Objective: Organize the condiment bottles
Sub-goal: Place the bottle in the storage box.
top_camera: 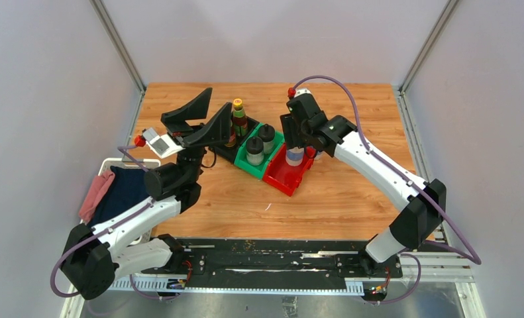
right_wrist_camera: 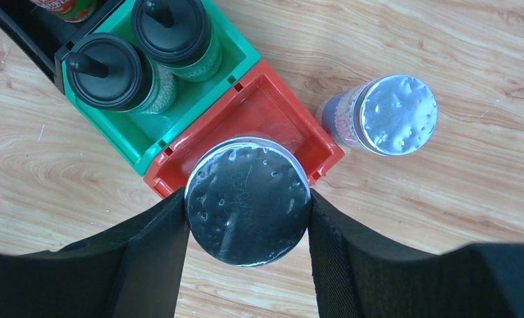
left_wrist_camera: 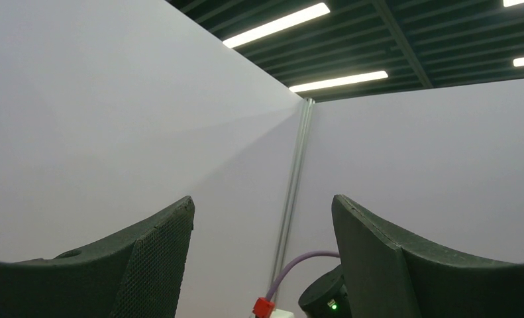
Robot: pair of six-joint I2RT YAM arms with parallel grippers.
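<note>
Here, right jaws clamped silver-lidded shaker over red bin; second shaker at two o'clock; left jaws wide, empty.

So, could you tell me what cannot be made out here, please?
- Black plastic bin: left gripper largely covers it in the top view; right wrist view's corner cuts it.
- One dark brown yellow-capped bottle: mostly behind that gripper, top view.
- Held silver-lidded shaker: in the right wrist view its lid hides whether its base touches the red plastic bin.
- Left wrist view: mostly walls and ceiling.
</note>
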